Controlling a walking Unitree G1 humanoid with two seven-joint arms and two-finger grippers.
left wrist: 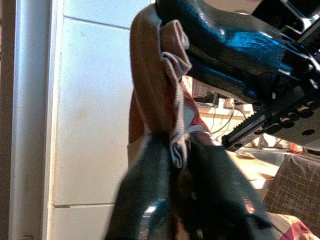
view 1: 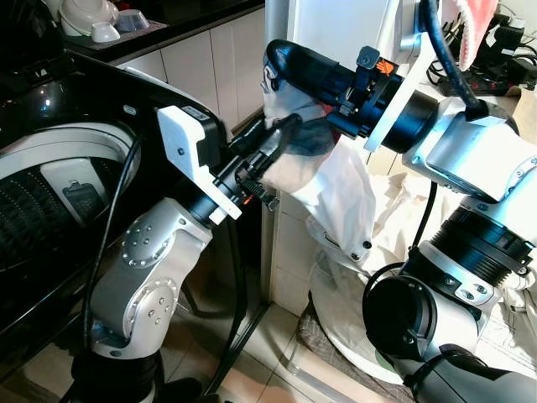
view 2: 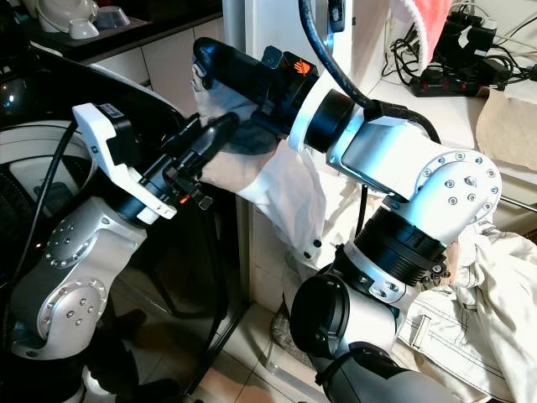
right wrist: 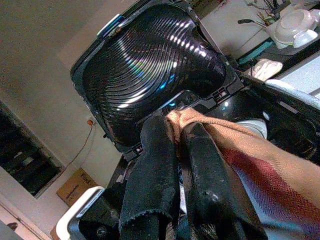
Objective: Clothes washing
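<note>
Both claws pinching garment (view 1: pixel 336 189), raised lid (right wrist: pixel 150 65)

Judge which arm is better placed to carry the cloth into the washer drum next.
Right, probably. The right gripper pinches the cloth at its top edge and already faces the open washer lid. The left gripper also clamps the cloth, but lower and pointing away from the drum.

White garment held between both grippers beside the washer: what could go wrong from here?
The white garment hangs well below the left gripper and right gripper, outside the washing machine; its tail could snag on the rim or drag. Both grips pinch only a fold of cloth, so it may slip.
</note>
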